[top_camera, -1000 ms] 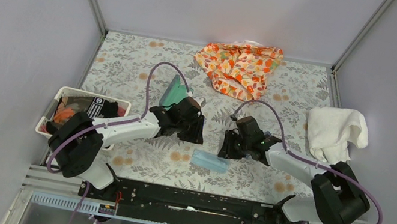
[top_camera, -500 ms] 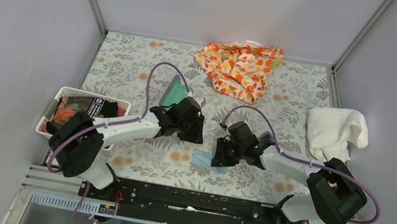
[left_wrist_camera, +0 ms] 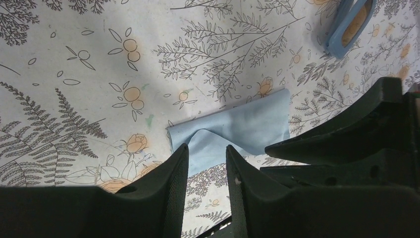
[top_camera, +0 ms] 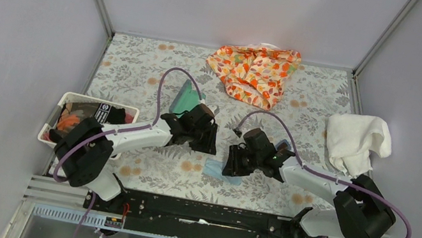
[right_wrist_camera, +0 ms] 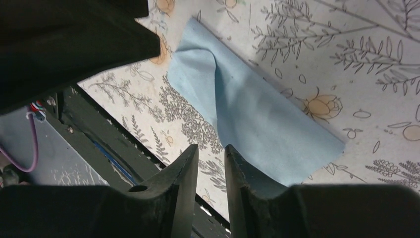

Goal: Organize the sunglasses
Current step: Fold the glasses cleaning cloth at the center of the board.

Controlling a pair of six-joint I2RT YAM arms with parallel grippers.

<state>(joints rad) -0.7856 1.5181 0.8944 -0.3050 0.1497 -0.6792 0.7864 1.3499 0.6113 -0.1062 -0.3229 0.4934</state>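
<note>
While the cloth point(right_wrist_camera: 257, 104) lies on the bench point(left_wrist_camera: 74, 74), both jaws are seen narrowly parted, empty. The sunglasses point(left_wrist_camera: 349, 25) are found at its two o'clock.

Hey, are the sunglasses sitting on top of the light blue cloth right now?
No, the sunglasses lie apart from the cloth, not touching it.

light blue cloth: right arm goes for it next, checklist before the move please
1. Light blue cloth flat on the table, one raised crease: ok.
2. Right gripper jaws parted, nothing between: ok.
3. Right gripper over the cloth's middle: not ok, it sits at its edge.
4. Left gripper empty, off the cloth: ok.
5. Sunglasses clear of the cloth: ok.
6. Right fingertips touching the cloth: cannot tell.
</note>
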